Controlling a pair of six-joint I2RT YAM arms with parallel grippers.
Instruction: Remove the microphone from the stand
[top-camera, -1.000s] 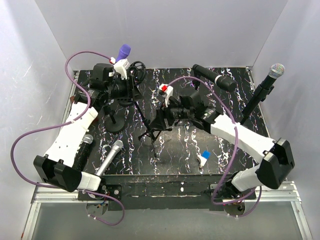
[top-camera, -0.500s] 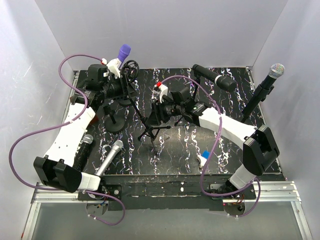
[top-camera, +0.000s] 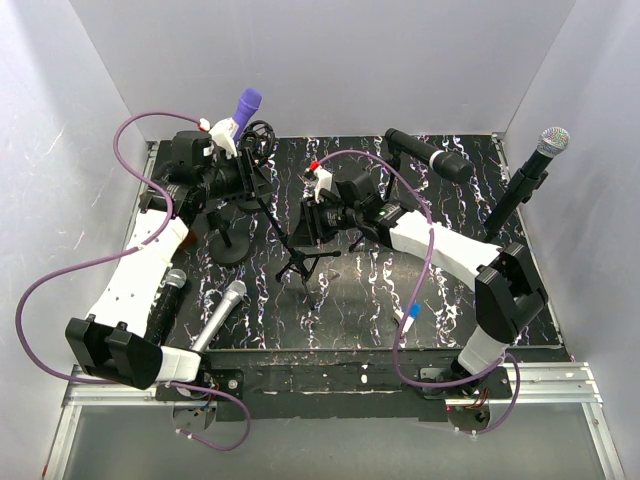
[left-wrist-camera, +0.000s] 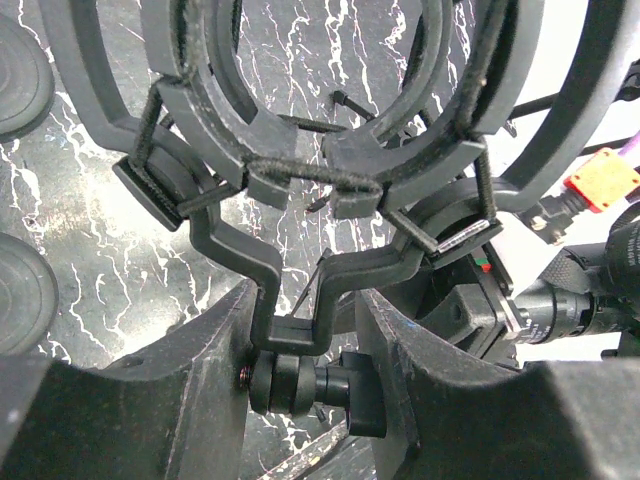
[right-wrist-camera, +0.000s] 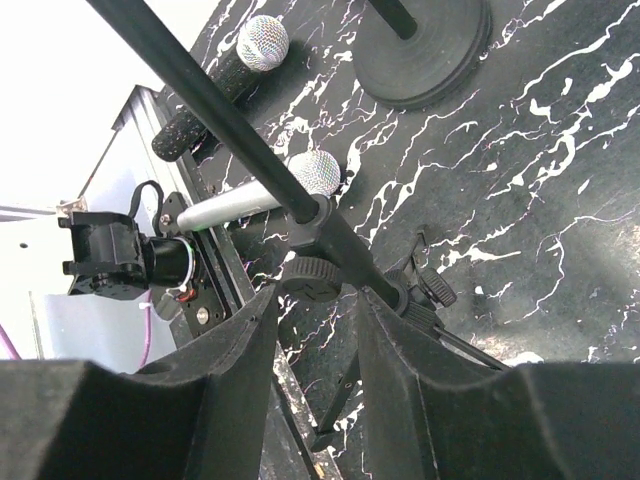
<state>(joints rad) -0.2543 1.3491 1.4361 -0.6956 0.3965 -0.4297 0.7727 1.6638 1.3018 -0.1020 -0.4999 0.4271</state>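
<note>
A black tripod stand (top-camera: 300, 262) stands mid-table, its pole (right-wrist-camera: 200, 95) slanting up to a ringed shock mount (top-camera: 262, 135). My left gripper (top-camera: 255, 172) is shut on the mount's pivot joint (left-wrist-camera: 300, 380). In the left wrist view the table shows through the mount's rings (left-wrist-camera: 320, 170). A purple-headed microphone (top-camera: 248, 100) rises just behind that gripper. Its body is hidden, and I cannot tell what carries it. My right gripper (top-camera: 303, 230) is open, its fingers either side of the pole's collar and knob (right-wrist-camera: 323, 278); the right finger is against the collar, and a slim gap remains on the left.
A silver-headed microphone (top-camera: 553, 140) stands on a black stand at the right wall. A black one (top-camera: 430, 155) is at the back. Two loose microphones, silver (top-camera: 225, 310) and black (top-camera: 168, 300), lie near the left front. A round stand base (top-camera: 232, 248) and a small blue-white item (top-camera: 410, 315) also sit on the table.
My right arm has swung left onto the stand's pole and its jaws have narrowed around it. The left gripper has shifted slightly left with the shock mount.
</note>
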